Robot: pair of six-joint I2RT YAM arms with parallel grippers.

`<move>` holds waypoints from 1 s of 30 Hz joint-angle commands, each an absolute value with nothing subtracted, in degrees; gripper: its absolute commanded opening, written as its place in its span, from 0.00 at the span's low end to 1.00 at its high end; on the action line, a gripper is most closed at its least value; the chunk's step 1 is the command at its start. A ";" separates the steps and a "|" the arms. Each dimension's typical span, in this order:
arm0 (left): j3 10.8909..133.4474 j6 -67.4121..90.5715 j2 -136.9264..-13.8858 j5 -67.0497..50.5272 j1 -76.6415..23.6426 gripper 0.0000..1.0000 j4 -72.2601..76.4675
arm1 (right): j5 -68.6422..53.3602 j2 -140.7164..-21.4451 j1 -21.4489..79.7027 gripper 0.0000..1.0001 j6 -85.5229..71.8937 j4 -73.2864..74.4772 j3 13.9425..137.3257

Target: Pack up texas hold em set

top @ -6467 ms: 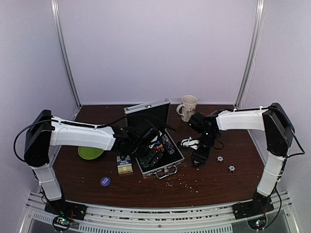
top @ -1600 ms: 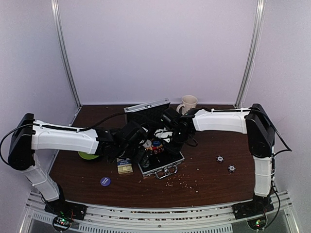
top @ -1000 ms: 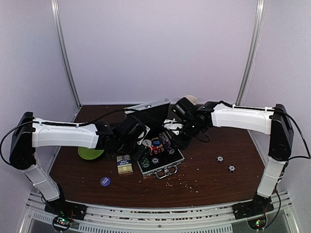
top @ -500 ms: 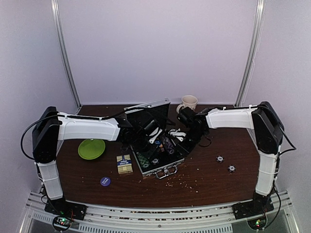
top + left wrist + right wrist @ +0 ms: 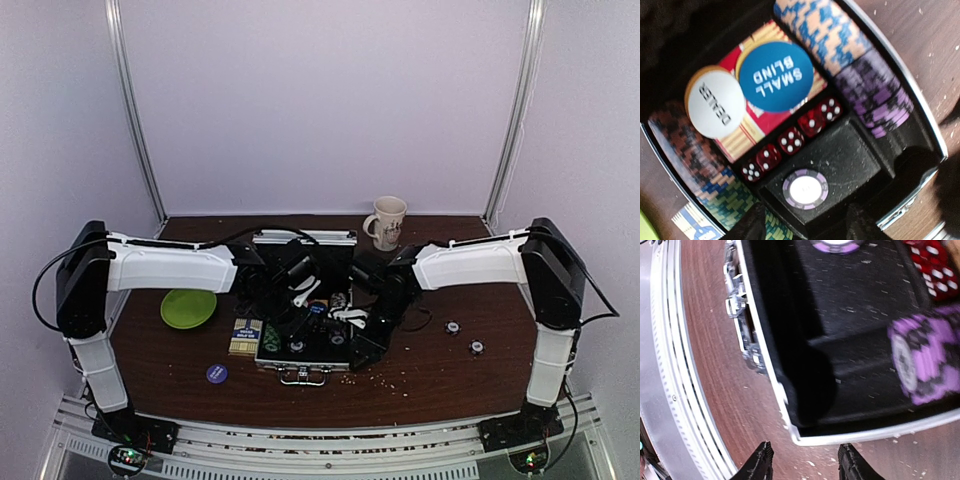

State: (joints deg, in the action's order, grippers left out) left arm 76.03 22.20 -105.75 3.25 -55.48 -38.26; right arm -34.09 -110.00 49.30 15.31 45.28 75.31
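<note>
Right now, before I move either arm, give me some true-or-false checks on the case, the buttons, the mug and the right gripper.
The case is open: true.
The Small Blind button is out on the table: false; it lies in the case beside the Dealer button.
Two small round pieces lie on the table right of the case: true.
The mug is in the case: false; it stands on the table behind it.
The right gripper holds a chip: false; its jaws are open, with nothing between them.
</note>
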 commanded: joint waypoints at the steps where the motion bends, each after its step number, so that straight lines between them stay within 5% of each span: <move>1: 74.84 24.88 -104.88 1.15 -55.21 0.55 -40.70 | -34.20 -106.49 46.04 0.46 16.83 45.54 72.74; 10: 78.12 25.05 -110.07 -1.91 -55.28 0.54 -40.68 | -31.66 -99.95 43.12 0.46 18.22 44.31 68.85; 30: 86.83 21.26 -108.73 7.76 -55.11 0.68 -49.17 | -33.44 -101.10 39.56 0.36 15.47 41.34 87.30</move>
